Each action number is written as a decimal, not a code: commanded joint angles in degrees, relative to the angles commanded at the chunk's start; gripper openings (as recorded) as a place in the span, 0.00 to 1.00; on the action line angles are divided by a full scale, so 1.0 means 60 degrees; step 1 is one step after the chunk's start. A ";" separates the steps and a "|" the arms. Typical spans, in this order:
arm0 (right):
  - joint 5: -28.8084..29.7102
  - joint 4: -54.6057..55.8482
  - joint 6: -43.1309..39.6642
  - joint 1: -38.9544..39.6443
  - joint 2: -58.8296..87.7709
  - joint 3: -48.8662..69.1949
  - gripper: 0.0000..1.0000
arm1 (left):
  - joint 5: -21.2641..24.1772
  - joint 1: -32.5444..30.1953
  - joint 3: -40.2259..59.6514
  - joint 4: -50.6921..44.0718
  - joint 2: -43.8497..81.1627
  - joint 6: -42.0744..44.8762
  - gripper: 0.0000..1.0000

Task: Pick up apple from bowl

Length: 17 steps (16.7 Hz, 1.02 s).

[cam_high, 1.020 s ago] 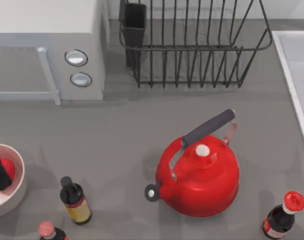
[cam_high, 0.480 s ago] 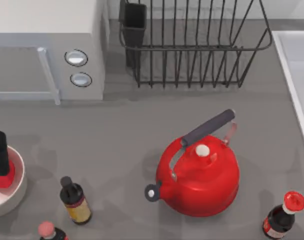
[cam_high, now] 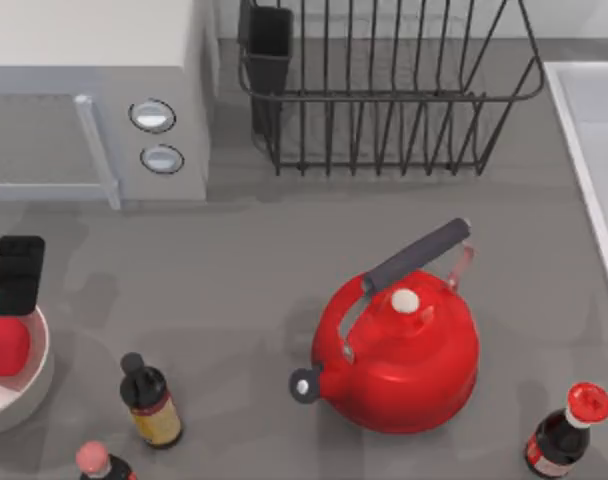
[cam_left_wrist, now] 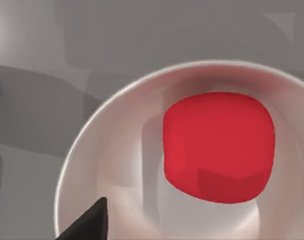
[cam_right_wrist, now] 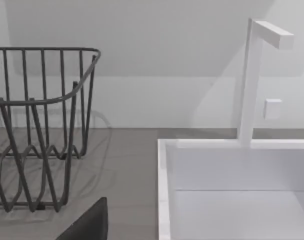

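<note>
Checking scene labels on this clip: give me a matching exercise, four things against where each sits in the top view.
Things:
1. apple
2. kettle
3. dish rack
4. microwave

Places:
A. back left corner of the table
B. inside the bowl at the left edge
C. back of the table, right of the microwave
D. front, right of centre

Pairs: 1-B, 2-D, 3-C, 4-A
</note>
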 joint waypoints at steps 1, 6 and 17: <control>0.0000 0.0000 0.0000 0.0000 0.0000 0.0000 1.00 | 0.0000 0.0007 0.0406 -0.0392 0.0616 0.0015 1.00; 0.0000 0.0000 0.0000 0.0000 0.0000 0.0000 1.00 | 0.0000 0.0026 0.1508 -0.1455 0.2198 0.0054 1.00; 0.0000 0.0000 0.0000 0.0000 0.0000 0.0000 1.00 | 0.0002 0.0025 0.0318 0.0775 0.3155 0.0084 1.00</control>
